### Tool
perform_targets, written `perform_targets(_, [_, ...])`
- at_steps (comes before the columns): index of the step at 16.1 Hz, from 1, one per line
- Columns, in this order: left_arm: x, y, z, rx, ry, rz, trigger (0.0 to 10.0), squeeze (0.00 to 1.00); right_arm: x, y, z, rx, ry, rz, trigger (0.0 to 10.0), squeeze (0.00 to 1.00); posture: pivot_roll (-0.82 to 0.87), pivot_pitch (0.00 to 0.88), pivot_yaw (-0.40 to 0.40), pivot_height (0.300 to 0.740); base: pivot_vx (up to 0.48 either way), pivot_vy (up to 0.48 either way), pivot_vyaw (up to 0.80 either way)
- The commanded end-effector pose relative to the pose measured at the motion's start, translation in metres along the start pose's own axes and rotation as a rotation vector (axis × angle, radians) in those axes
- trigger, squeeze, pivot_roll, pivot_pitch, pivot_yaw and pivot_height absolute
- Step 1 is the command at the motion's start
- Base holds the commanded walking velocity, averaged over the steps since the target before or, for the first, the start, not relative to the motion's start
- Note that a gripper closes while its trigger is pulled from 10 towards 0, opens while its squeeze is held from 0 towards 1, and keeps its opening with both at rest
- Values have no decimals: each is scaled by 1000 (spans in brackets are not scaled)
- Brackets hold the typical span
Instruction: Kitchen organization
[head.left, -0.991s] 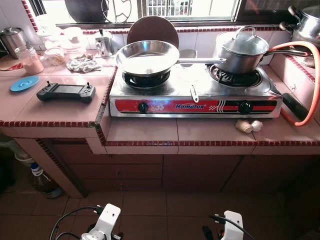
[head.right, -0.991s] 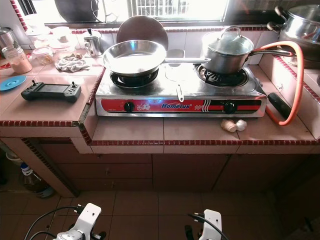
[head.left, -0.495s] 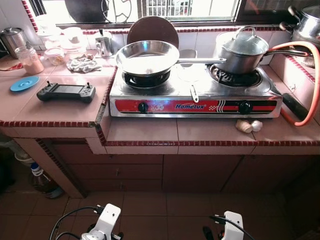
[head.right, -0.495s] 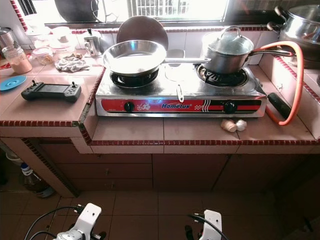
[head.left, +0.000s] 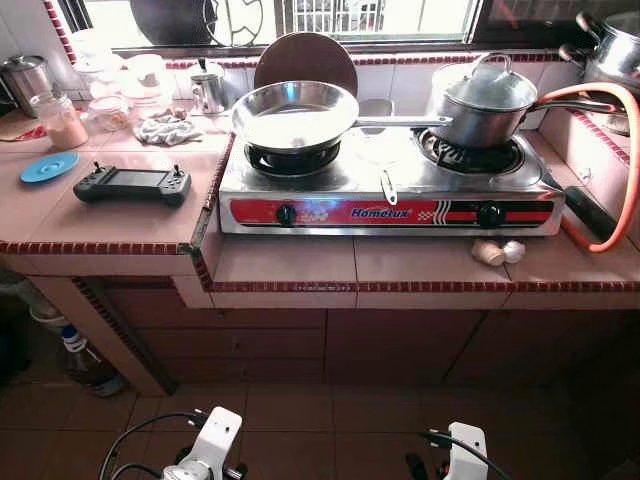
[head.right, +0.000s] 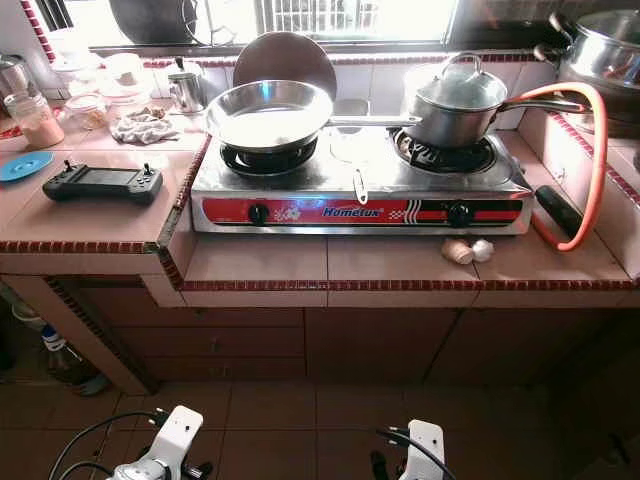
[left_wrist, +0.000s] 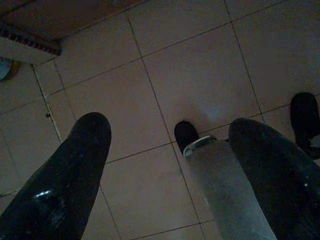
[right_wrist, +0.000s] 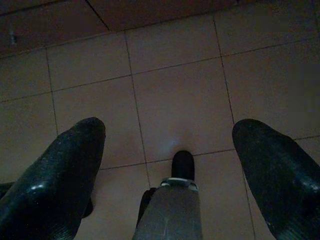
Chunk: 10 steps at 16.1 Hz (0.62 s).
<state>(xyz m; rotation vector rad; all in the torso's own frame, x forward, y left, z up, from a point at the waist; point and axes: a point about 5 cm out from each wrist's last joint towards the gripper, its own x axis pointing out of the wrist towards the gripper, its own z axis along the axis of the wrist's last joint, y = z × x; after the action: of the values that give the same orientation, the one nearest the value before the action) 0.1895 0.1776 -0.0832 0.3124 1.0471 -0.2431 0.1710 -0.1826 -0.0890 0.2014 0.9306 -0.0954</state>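
Note:
A tiled counter (head.left: 120, 225) carries a two-burner Homelux stove (head.left: 390, 212). An empty steel frying pan (head.left: 295, 112) sits on the stove's left burner and a lidded saucepan (head.left: 485, 105) on its right one. Garlic bulbs (head.left: 497, 251) lie in front of the stove at the right. A black handheld controller (head.left: 132, 184), a blue saucer (head.left: 48, 166), a jar of pink powder (head.left: 60, 120) and a crumpled cloth (head.left: 167, 128) are on the raised left part. My left gripper (left_wrist: 170, 135) and right gripper (right_wrist: 167, 135) hang open over the floor tiles, holding nothing.
An orange gas hose (head.left: 630, 170) loops at the right, below a large steel pot (head.left: 610, 50). A round board (head.left: 305, 55) leans behind the pan. A small spoon (head.left: 387, 187) lies on the stove. A bottle (head.left: 85, 362) stands on the floor under the counter's left end.

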Motion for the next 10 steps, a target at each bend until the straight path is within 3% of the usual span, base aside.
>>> perform_targets(1, [0, 2, -3, 11, 8, 7, 10000, 0, 0, -2, 0, -10, -1, -10, 10000, 0, 93, 0, 14, 740, 0, 0, 0])
perform_targets(3, [-1, 3, -2, 22, 7, 8, 10000, 0, 0, -1, -1, -5, 6, -11, 10000, 0, 90, 0, 20, 740, 0, 0, -291])
perform_targets(9, [-1, 4, -2, 35, 8, 7, 10000, 0, -1, -2, -3, -4, 13, -14, 10000, 0, 88, 0, 23, 740, 0, 0, -778])
perform_targets(10, [-1, 3, -2, 34, 8, 7, 10000, 0, -1, -3, -3, -9, 11, -16, 10000, 0, 90, 0, 18, 740, 0, 0, 0])
